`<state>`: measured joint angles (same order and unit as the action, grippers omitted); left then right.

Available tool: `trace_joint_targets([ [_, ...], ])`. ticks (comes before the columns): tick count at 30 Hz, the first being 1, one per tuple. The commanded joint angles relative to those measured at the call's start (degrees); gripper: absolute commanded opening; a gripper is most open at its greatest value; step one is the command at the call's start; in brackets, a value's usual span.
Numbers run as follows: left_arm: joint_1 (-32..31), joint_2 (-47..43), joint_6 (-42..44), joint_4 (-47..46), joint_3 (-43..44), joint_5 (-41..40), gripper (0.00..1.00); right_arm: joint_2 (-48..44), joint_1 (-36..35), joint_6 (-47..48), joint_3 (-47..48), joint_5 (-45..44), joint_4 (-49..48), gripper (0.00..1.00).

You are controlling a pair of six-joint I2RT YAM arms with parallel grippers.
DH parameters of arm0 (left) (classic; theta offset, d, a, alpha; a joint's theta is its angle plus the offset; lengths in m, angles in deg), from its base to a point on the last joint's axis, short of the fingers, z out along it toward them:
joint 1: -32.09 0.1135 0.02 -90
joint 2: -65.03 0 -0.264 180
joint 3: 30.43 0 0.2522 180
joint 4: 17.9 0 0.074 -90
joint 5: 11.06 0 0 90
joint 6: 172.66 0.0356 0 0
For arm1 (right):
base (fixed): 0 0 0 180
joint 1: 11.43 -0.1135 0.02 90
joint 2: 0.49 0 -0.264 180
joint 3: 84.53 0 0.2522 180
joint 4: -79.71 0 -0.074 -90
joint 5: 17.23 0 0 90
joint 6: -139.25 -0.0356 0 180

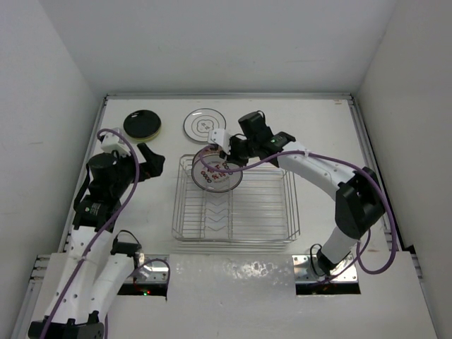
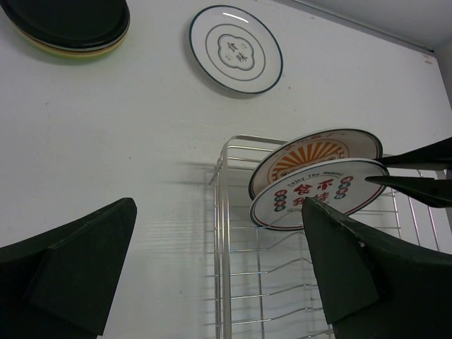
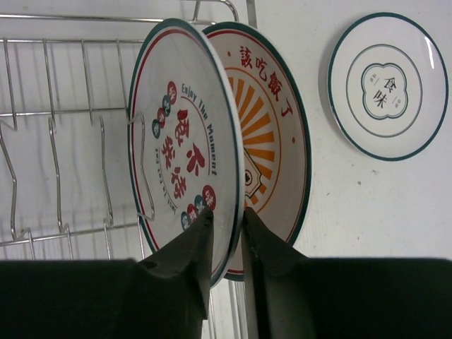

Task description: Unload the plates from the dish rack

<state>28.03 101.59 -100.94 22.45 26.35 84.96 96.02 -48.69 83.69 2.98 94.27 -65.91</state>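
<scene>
White round plate with red lettering [image 3: 176, 148]: upright in silver wire dish rack [image 1: 268, 212], far-left corner. Right gripper [image 3: 226, 226] clamped on its rim (orange-sunburst plate [image 3: 272, 141] just behind). Left gripper [image 2: 219, 212] agape. Step, apparently: grasp. Next likely needs a straight lift.

I see bright, even overhead light in all my views; the white table [image 1: 325, 141] nearly washes out. A soft shadow falls left of the dish rack [image 2: 218, 212]. Small glare streak on the ringed plate [image 3: 387, 85]. The red-lettered plate [image 3: 180, 155] is sharp; left fingers [image 2: 70, 268] and right fingers [image 3: 183, 282] are dark, featureless, slightly blurred. Top view is soft, rack wires faint.
</scene>
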Motion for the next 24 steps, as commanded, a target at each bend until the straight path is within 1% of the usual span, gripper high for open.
trace_joint_targets([
  [1, 0.19, -0.34, 0.79, -2.6, -0.22, 0.83, 1.0, -0.71, -0.27, -0.86, 0.78, 3.29, -2.69, 0.19],
  [3, 0.19, -0.34, 0.71, -2.68, -0.22, 0.66, 1.0, -0.62, -0.27, -1.21, 0.69, 2.94, -2.95, 0.16],
  [8, 0.19, 0.01, 0.71, -2.6, -0.22, 0.75, 1.0, -0.8, -0.27, -2.53, 0.34, 1.97, -4.01, 0.11],
  [9, 0.27, 0.09, 0.71, -2.59, -0.22, 0.83, 1.0, -0.97, -0.27, -3.05, 0.34, 1.54, -4.1, 0.07],
  [10, 0.19, 0.27, 0.71, -2.59, -0.22, 0.83, 1.0, -1.15, -0.27, -3.41, 0.25, 1.18, -4.62, 0.0],
  [20, 0.28, 0.45, 0.53, -2.86, 0.04, 1.01, 1.0, -5.19, -0.27, -6.66, 0.51, -3.03, -6.74, 0.0],
  [24, 0.28, 0.36, -0.17, -3.03, 1.27, 4.17, 1.0, -7.65, -0.27, -11.56, 2.88, -6.9, -7.0, 0.0],
])
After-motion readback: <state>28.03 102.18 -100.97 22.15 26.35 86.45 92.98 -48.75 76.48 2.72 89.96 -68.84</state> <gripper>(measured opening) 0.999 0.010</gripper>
